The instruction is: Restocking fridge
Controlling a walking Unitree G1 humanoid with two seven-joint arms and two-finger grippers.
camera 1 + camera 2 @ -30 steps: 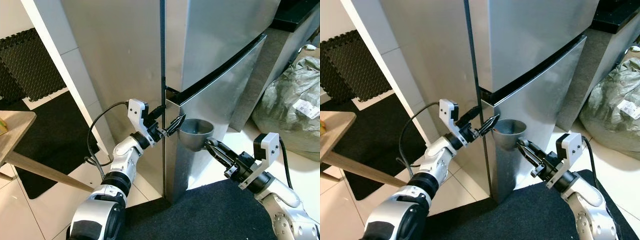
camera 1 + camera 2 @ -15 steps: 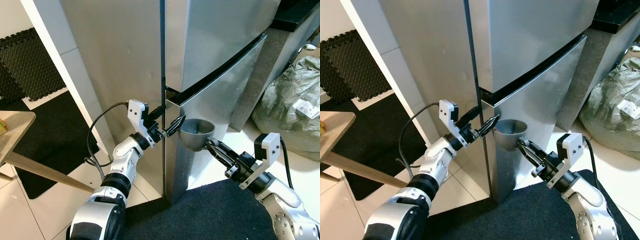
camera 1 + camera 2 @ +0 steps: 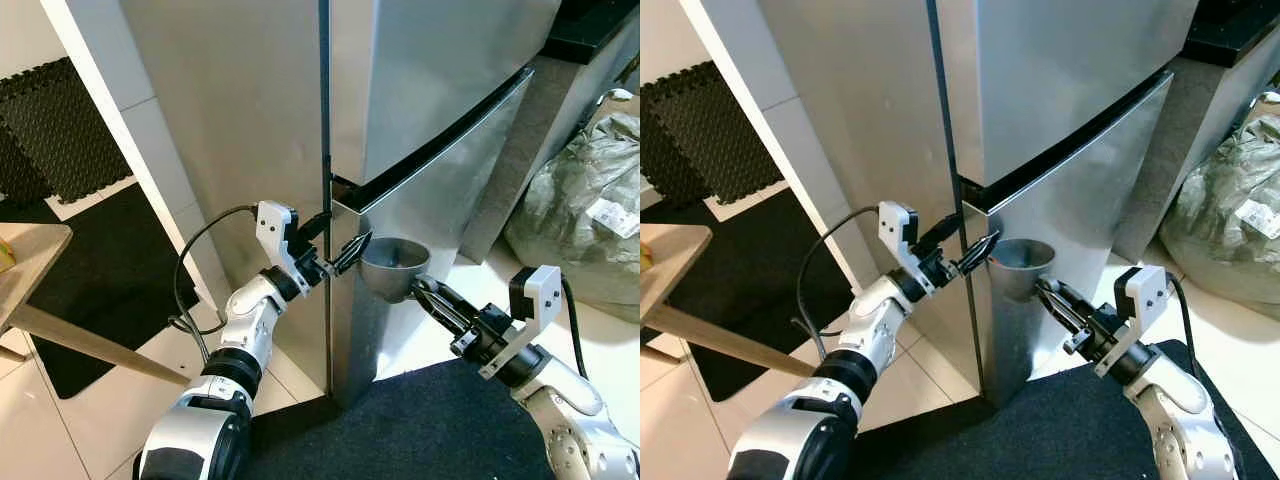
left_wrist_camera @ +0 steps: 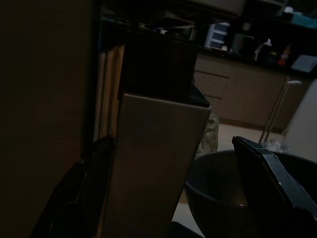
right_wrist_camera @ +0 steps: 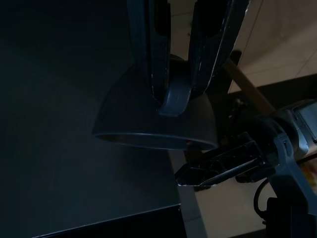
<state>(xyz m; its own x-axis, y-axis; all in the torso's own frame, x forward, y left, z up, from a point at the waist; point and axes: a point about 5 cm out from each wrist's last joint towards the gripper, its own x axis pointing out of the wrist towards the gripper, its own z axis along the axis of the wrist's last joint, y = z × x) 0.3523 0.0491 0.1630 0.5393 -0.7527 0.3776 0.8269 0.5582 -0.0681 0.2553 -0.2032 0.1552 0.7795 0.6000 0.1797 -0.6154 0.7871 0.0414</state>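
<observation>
A tall steel fridge (image 3: 430, 80) stands shut in front of me. My left gripper (image 3: 343, 232) is open at the top left corner of the lower door (image 3: 440, 200), one finger on each side of that corner (image 4: 158, 148). Just right of it, my right gripper (image 3: 425, 293) is shut on the handle of a grey bowl (image 3: 393, 265), held upright against the lower door's front. In the right wrist view the two fingers (image 5: 148, 49) pinch the bowl's handle, away from its rim.
A wooden table (image 3: 30, 260) juts in at the left over black mats (image 3: 60, 120). A stuffed grey bag (image 3: 590, 210) lies on the floor to the right, below a dark counter (image 3: 590, 30). A dark rug (image 3: 420, 420) lies at the fridge's foot.
</observation>
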